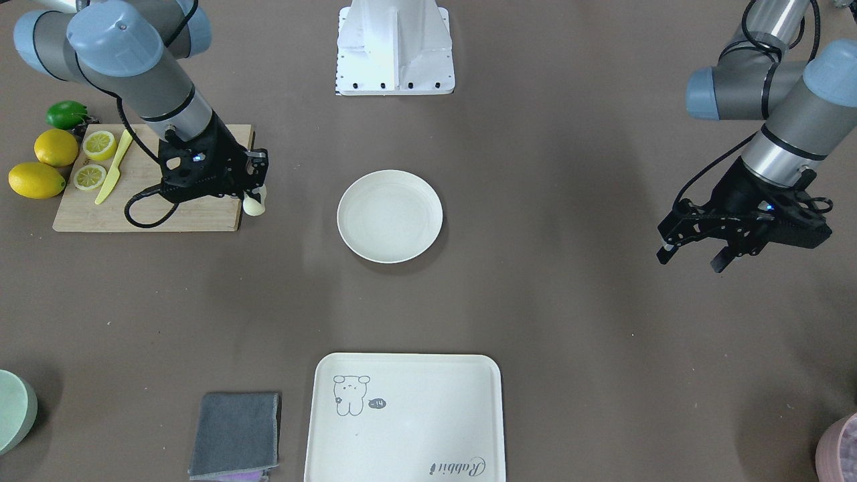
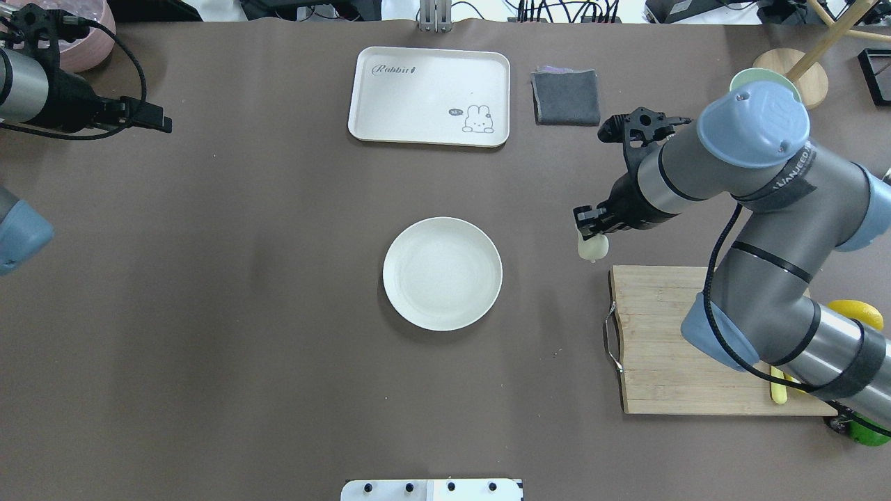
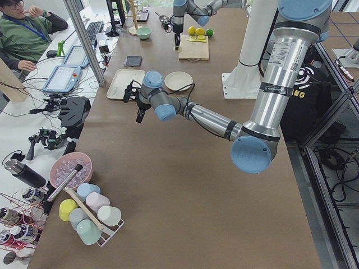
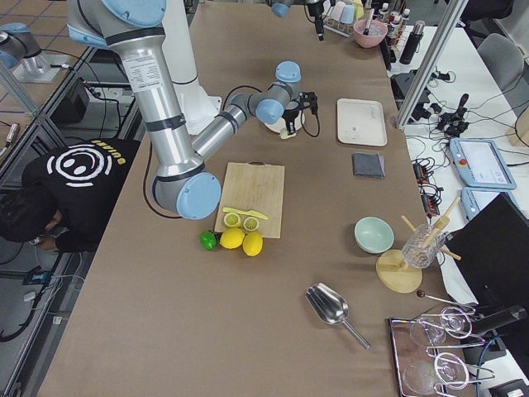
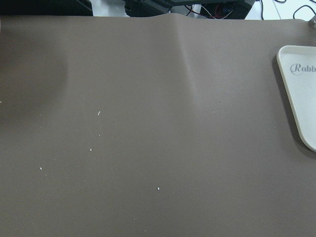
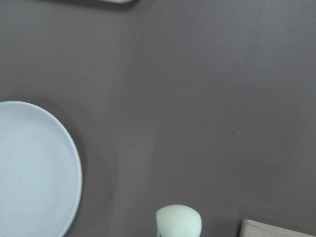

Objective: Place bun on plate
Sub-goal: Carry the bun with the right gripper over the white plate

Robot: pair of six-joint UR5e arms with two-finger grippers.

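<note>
The bun [image 1: 254, 205] is a small pale cream lump held at its top by my right gripper [image 1: 257, 190], which is shut on it. It hangs beside the corner of the wooden cutting board [image 1: 147, 207], and shows as the bun [image 2: 592, 248] and the bun [image 6: 178, 223] in the overhead and right wrist views. The round off-white plate [image 1: 390, 215] sits with nothing on it at the table's middle, a short way from the bun; plate [image 2: 442, 273], plate [image 6: 29, 173]. My left gripper [image 1: 691, 258] hovers open far off on the other side, holding nothing.
The cutting board carries two lemon halves [image 1: 99, 144] and a yellow knife [image 1: 115, 167]; whole lemons [image 1: 37, 180] and a lime [image 1: 67, 114] lie beside it. A rabbit tray [image 1: 405, 418], grey cloth [image 1: 236, 434], green bowl [image 1: 13, 410] and pink bowl [image 1: 840, 450] line the operators' side.
</note>
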